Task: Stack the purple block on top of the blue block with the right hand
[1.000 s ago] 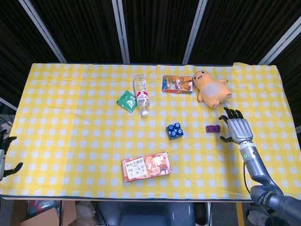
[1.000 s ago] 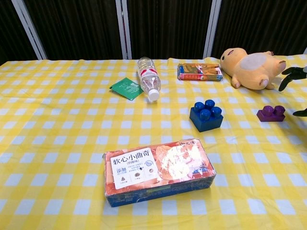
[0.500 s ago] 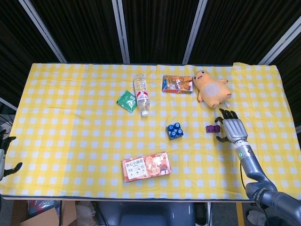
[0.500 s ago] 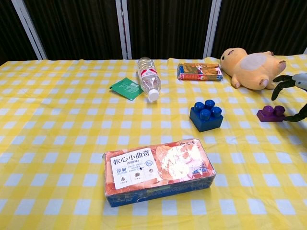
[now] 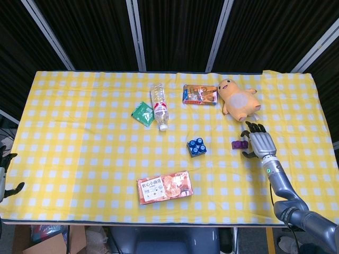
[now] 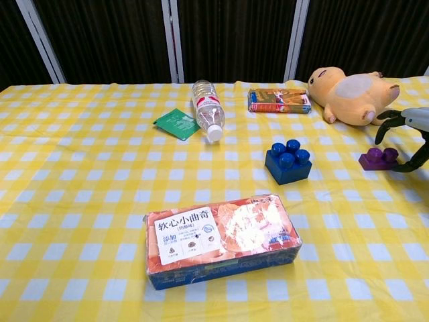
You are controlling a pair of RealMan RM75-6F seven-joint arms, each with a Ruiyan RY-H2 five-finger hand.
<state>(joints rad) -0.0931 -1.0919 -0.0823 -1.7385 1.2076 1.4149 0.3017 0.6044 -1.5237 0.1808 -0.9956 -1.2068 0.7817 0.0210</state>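
Note:
The small purple block (image 5: pixel 239 144) (image 6: pixel 378 158) lies on the yellow checked cloth right of centre. My right hand (image 5: pixel 256 142) (image 6: pixel 409 134) hangs just to its right with fingers spread around it, one fingertip low beside the block; I cannot tell whether it touches. The blue block (image 5: pixel 197 146) (image 6: pixel 287 161), studs up, sits a short way left of the purple one. My left hand (image 5: pixel 5 172) shows at the far left edge above table height, open and holding nothing.
A plush toy (image 5: pixel 238 98) lies just behind the right hand. A snack packet (image 5: pixel 200 94), a water bottle (image 5: pixel 159 106) on its side and a green sachet (image 5: pixel 142 113) lie further back. A biscuit box (image 5: pixel 164 187) sits near the front edge.
My right hand has moved left toward the purple block and now brackets it with its fingers. The blocks and the left hand have not moved.

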